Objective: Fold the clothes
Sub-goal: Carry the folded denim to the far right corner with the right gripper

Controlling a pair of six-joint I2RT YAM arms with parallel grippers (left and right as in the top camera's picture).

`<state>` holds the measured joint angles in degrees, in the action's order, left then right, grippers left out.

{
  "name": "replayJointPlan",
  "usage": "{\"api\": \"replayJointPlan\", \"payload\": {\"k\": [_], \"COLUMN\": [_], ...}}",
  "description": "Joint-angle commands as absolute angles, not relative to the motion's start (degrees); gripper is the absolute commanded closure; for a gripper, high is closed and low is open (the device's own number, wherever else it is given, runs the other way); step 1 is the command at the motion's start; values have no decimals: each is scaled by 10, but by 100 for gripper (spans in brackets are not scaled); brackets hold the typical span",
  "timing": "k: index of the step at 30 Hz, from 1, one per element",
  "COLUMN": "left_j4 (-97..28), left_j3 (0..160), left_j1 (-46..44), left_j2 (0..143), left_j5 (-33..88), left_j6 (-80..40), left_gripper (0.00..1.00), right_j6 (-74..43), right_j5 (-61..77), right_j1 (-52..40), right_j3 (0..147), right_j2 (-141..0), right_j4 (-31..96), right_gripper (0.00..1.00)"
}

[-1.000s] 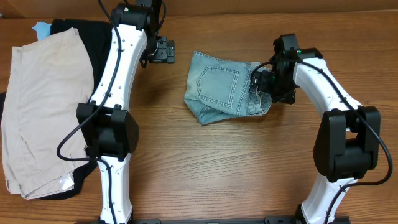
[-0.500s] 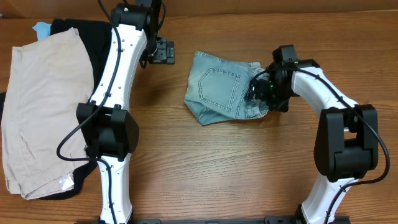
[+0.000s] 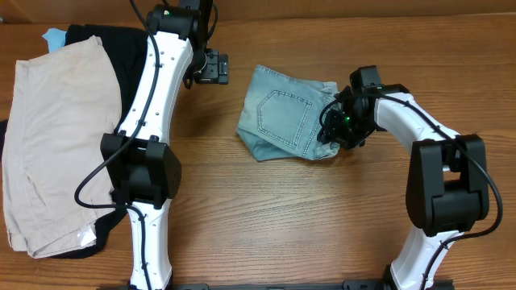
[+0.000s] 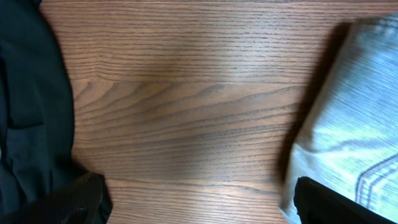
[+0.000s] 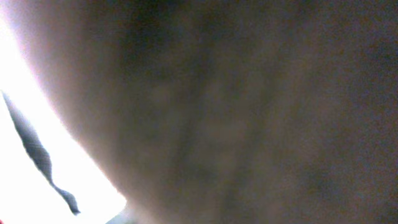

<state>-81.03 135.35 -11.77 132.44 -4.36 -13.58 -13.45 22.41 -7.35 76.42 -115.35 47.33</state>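
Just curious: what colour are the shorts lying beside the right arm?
Faded light blue; the denim shorts show best in the overhead view.

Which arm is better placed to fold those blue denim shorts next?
Probably the right: the right gripper sits at the edge of the denim shorts; the left gripper hovers over bare table beside them.
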Motion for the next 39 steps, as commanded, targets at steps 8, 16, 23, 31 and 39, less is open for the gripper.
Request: {"api": "replayJointPlan", "payload": {"k": [8, 16, 23, 31, 39], "left_j4": [-801, -801, -801, -801, -796], "left_j3": [1351, 1351, 1351, 1351, 1351], "left_j1": [-121, -121, -121, -121, -122], "left_j2": [1301, 1301, 1301, 1301, 1301], "left_j5": [-49, -49, -43, -30, -29], "left_j6": [-137, -138, -144, -144, -144], "left_gripper": [0, 0, 0, 0, 0], "right_j6": [-206, -291, -418, -482, -407], "right_j5": [244, 247, 247, 243, 238], "right_j1": [-59, 50, 211, 352, 350], "right_j3": [788, 853, 857, 857, 856], "right_j2": [-1160, -1160, -1160, -1161, -1177], "right_j4": [350, 301, 227, 158, 158], "right_gripper": [96, 96, 96, 96, 96]}}
